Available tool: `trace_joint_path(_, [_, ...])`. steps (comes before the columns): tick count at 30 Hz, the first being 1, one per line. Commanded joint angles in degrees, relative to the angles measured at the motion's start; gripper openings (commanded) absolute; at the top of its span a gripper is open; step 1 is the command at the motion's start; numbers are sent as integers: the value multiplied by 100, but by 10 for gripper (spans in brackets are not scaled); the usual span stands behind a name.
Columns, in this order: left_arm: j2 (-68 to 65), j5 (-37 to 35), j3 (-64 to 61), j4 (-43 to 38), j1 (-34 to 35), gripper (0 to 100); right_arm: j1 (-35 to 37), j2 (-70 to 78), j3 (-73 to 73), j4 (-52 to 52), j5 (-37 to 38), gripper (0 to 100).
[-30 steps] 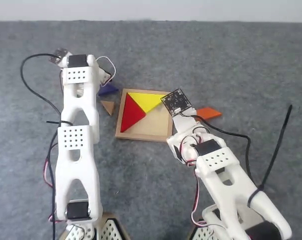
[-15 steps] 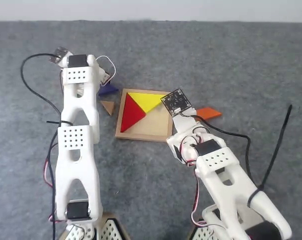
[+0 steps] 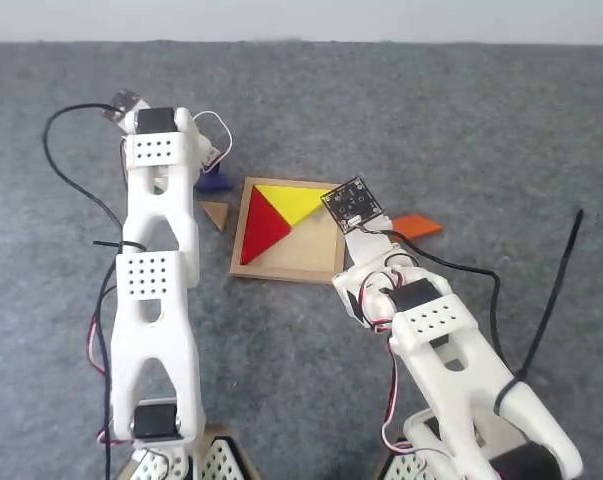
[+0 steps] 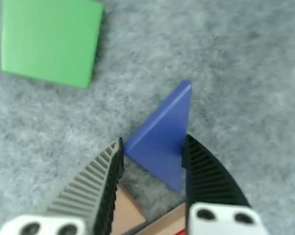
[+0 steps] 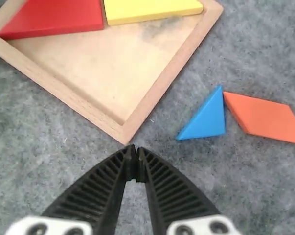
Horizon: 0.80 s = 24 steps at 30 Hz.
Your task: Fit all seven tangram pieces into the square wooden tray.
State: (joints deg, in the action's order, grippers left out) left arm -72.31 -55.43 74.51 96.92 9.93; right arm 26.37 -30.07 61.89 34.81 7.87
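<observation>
Overhead and close right-wrist cameras share the tray.

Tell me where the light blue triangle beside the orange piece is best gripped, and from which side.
Come from straight above: the light blue triangle lies flat on the mat, so just its thin edges offer a hold. Probably pinch the long edge facing the tray against the opposite corner, where a gap from the orange piece remains.

— Arms, pair: finish?
— White printed shells, perforated panels, black servo blocks; black and red cables; one black circuit board.
— Fingers?
— Black, ribbed; one grey finger. White mounts, dark screw holes.
</observation>
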Motion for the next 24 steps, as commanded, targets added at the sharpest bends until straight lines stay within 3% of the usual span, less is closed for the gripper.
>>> trace_joint_path(1, [97, 79, 198, 105, -62, 160, 22, -75, -35, -75, 79, 9])
trace_joint_path(12, [105, 440, 207, 352, -53, 157, 22, -75, -35, -75, 79, 9])
trace_joint_path(24, [97, 1064, 646, 343, -62, 12, 22, -75, 26, -110, 79, 9])
